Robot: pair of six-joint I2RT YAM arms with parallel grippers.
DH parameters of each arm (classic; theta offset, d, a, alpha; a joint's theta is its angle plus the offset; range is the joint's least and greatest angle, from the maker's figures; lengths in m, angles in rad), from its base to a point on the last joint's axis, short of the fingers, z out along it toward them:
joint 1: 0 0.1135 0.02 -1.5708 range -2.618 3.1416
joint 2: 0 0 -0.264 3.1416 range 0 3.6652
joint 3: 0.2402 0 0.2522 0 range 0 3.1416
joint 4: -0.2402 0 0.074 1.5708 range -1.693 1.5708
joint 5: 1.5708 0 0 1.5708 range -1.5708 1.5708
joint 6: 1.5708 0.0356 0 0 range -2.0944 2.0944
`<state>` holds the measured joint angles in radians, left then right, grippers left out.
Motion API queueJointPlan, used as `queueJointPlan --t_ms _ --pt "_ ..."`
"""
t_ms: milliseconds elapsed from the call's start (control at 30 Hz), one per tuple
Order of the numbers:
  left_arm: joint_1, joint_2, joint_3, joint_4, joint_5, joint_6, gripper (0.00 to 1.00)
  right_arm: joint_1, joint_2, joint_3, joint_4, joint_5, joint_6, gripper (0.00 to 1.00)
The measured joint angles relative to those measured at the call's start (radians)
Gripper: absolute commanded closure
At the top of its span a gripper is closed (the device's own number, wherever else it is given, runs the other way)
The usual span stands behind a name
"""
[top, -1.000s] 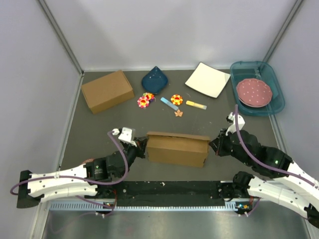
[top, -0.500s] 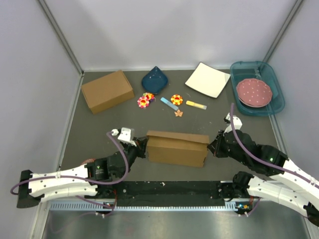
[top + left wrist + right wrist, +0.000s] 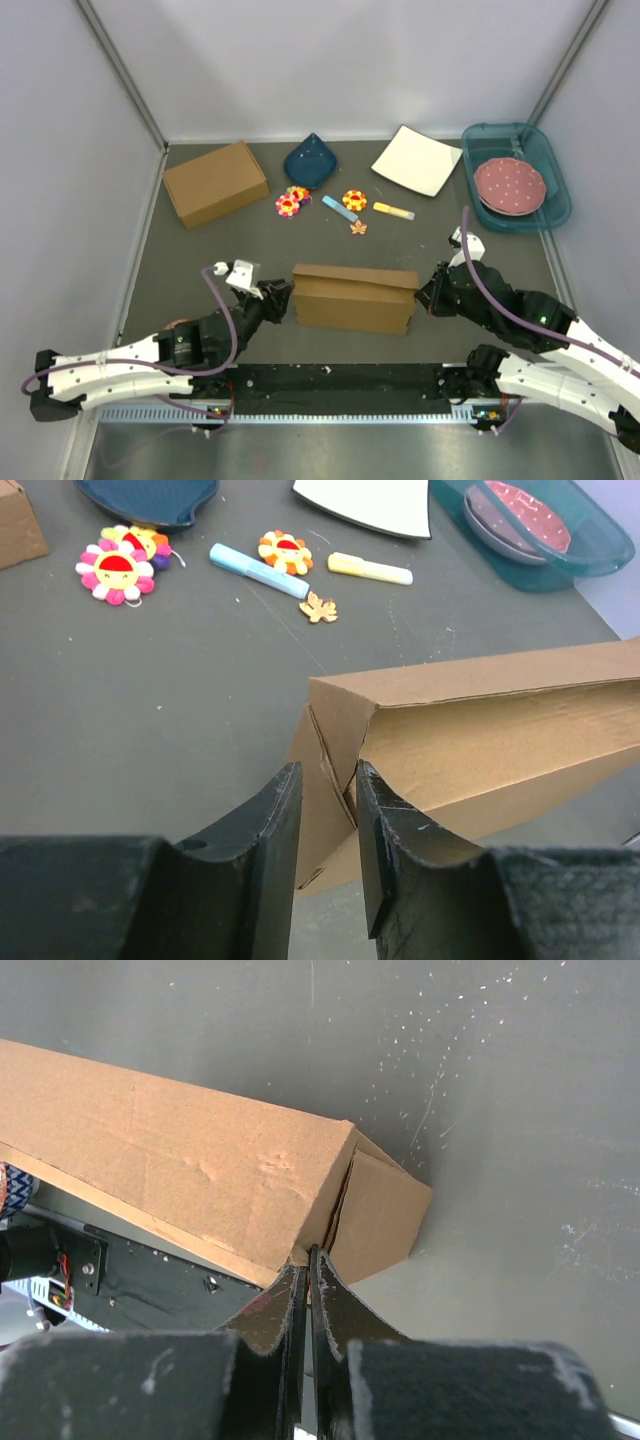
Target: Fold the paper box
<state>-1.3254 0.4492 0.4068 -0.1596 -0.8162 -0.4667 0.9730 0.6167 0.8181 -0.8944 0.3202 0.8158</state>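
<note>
The paper box [image 3: 355, 300] stands in the middle of the table near the front as a long, shallow brown cardboard box, with its end flaps folded in. My left gripper [image 3: 277, 297] sits just off its left end. In the left wrist view that gripper [image 3: 328, 775] is open by a narrow gap, and the box's left end flap [image 3: 330, 730] shows beyond the tips, not pinched. My right gripper [image 3: 426, 292] is at the box's right end. In the right wrist view it [image 3: 307, 1252] is shut, its tips against the lower corner seam of the box [image 3: 180, 1170].
A deeper brown box [image 3: 215, 182] stands at the back left. Behind the paper box lie a dark blue dish [image 3: 310, 160], flower toys [image 3: 292, 202], a blue marker [image 3: 340, 208], a yellow marker [image 3: 393, 210] and a white square plate [image 3: 416, 160]. A teal tray [image 3: 548, 150] holds a pink plate [image 3: 509, 185].
My left gripper has opened and drawn back a little to the left from the box's left end. The right gripper has stayed shut at the right end.
</note>
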Motion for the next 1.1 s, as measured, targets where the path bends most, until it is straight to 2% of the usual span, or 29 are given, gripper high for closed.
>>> queueJointPlan --t_ms 200,833,967,1100 --pt "-0.004 -0.024 -0.001 0.002 -0.013 0.058 0.65 0.0 0.0 0.0 0.0 0.0 0.0 1.0" --pt "-0.004 0.067 0.026 0.112 -0.025 0.183 0.62 0.0 0.0 0.0 0.0 0.0 0.0 1.0" --pt "0.003 0.073 0.034 0.145 -0.03 0.211 0.78 0.0 0.0 0.0 0.001 0.0 0.0 1.0" --pt "0.016 0.101 0.034 0.161 -0.026 0.226 0.82 0.0 -0.001 -0.006 0.01 0.004 0.001 1.0"
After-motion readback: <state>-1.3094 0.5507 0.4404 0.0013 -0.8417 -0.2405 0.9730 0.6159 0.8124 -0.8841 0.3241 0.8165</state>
